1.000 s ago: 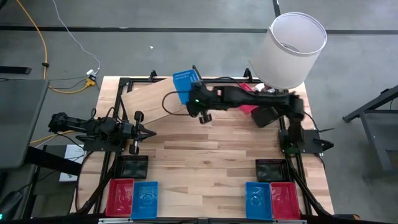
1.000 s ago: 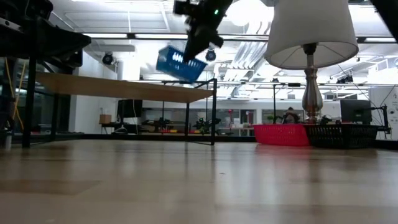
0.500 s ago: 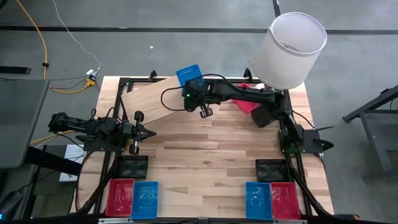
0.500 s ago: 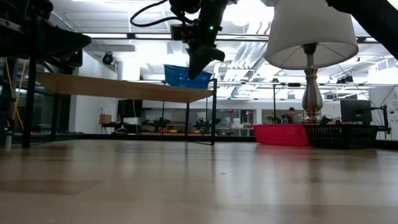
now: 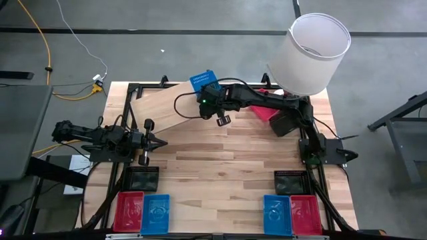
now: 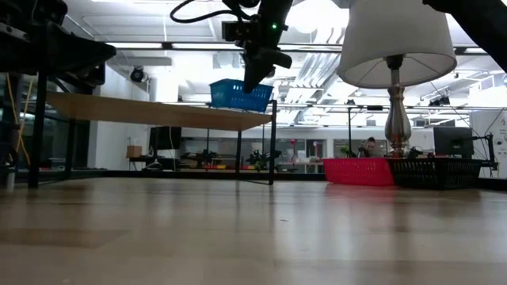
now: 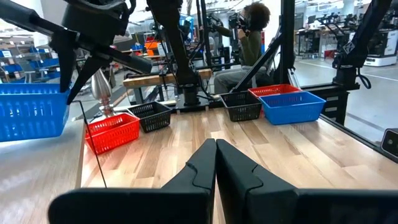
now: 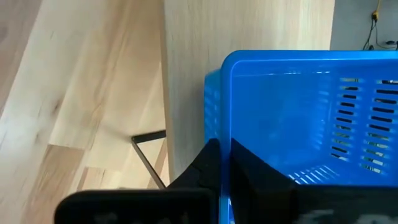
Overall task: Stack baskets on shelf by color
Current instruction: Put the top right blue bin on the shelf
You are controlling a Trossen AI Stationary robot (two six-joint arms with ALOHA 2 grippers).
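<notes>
Blue ribbed plastic basket [image 5: 202, 81] — resting at the right end of the light wooden plank shelf on its thin black metal frame [image 5: 160, 107], at the far side of the striped wooden counter [image 5: 220, 167]. In the low view the basket [image 6: 240, 95] sits on the plank [image 6: 150, 112] close to the frame's right-hand post.

Right tool [image 5: 212, 93] — reached out over the shelf end, its two dark fingers [image 8: 214, 165] pinching the near wall of the blue basket [image 8: 292, 112].

Left tool [image 5: 155, 141] — parked well above the left side of the counter, clear of the shelf, fingers [image 7: 205, 165] pressed together on nothing.

Red mesh basket [image 6: 359, 170] and black mesh basket [image 6: 438, 172] — side by side on the counter at the far right, beneath the white lampshade [image 5: 310, 53].

Near edge of the counter — a red and a blue basket [image 5: 143, 212] at the left, a blue and a red basket [image 5: 291, 213] at the right, each pair with a black basket just beyond it.
</notes>
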